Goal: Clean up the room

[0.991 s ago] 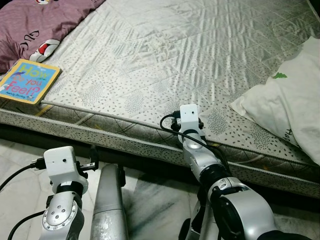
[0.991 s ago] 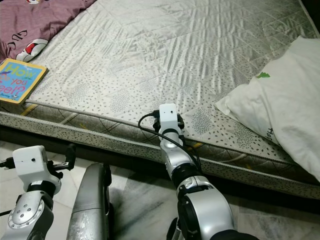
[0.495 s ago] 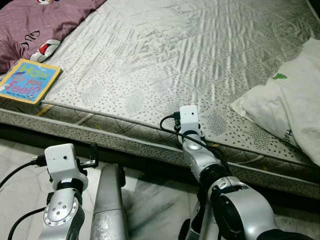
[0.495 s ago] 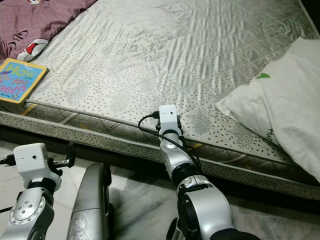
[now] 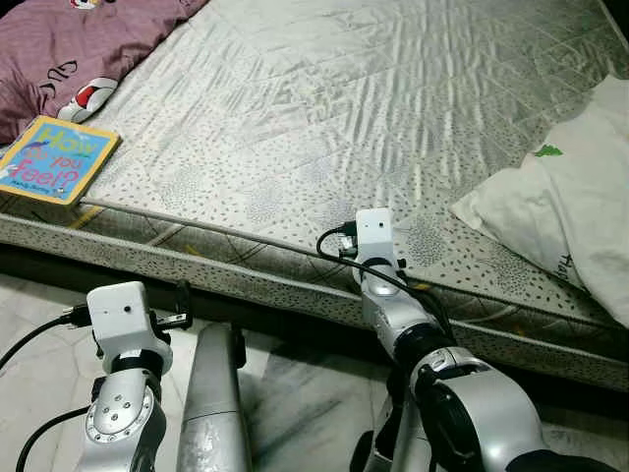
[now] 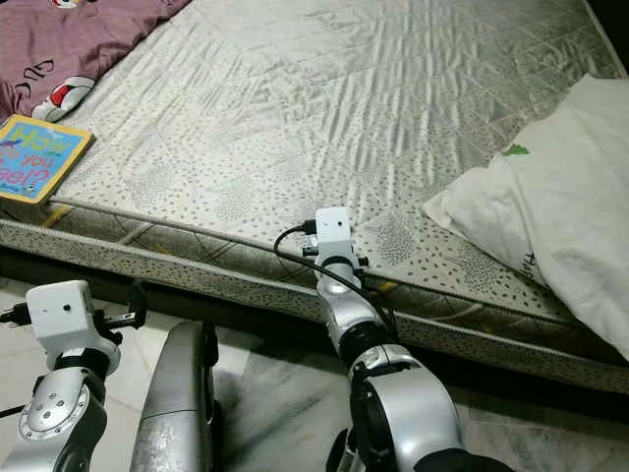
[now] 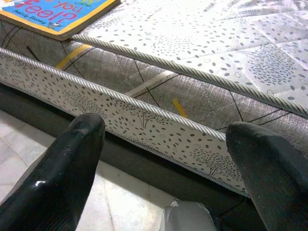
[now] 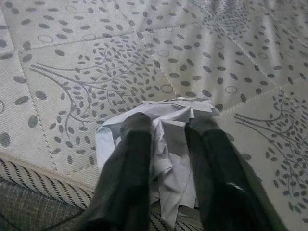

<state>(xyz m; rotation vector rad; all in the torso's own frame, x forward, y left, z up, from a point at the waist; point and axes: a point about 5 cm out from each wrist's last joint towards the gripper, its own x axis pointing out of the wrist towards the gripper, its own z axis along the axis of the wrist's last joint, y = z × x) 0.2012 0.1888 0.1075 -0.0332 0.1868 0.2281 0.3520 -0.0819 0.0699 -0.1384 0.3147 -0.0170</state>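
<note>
White crumpled paper (image 8: 166, 139) apparently gripped by right claw (image 8: 168, 159), mattress (image 5: 324, 128) edge.

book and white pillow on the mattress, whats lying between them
Bare mattress lies between the book and the pillow, seen in the left eye view.

book (image 5: 57, 159) left, pillow (image 5: 570, 202) right, on mattress (image 5: 344, 108).

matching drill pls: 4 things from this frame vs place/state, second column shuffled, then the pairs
1. book
2. pillow
3. crumpled paper
4. left claw

A. open, low beside the mattress edge
B. white, on the mattress to the robot's right
C. between the right claw's fingers
D. at the mattress's near left corner

Pairs: 1-D, 2-B, 3-C, 4-A
</note>
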